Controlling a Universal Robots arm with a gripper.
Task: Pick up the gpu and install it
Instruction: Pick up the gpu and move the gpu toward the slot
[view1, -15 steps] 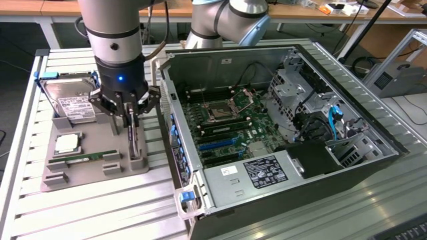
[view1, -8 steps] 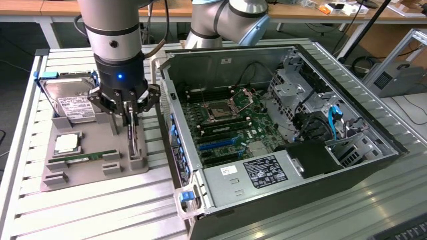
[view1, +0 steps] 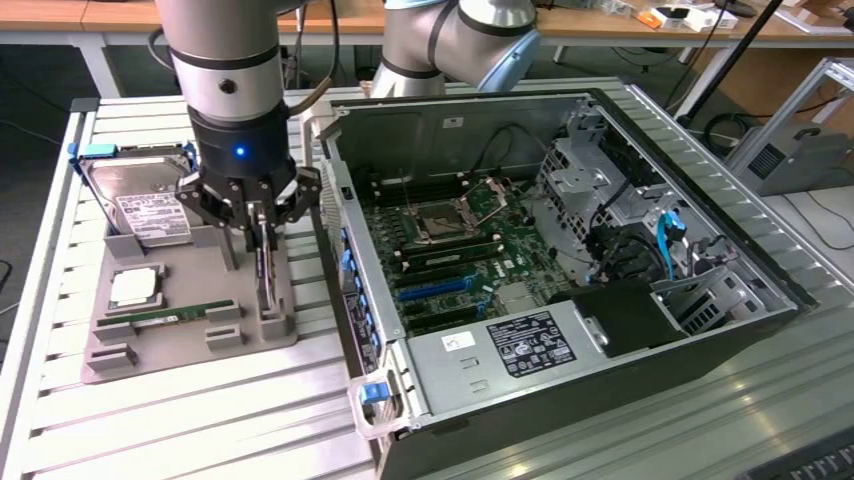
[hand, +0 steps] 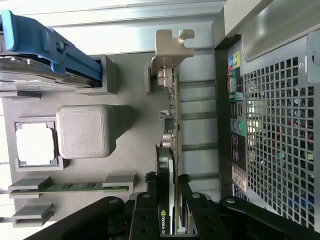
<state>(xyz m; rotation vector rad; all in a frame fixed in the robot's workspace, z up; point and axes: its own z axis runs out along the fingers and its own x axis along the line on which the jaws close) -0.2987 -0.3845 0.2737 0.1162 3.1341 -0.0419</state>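
The gray tray (view1: 194, 275) holds a hard drive (view1: 140, 195), memory stick (view1: 167, 317) and the gpu (view1: 272, 285), upright, pinched by the end effector (view1: 264, 238).

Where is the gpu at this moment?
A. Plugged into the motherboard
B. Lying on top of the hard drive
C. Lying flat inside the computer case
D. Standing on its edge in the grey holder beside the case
D: the gpu stands on its edge in the grey holder, outside the open computer case, with the pincer closed on it from both sides.
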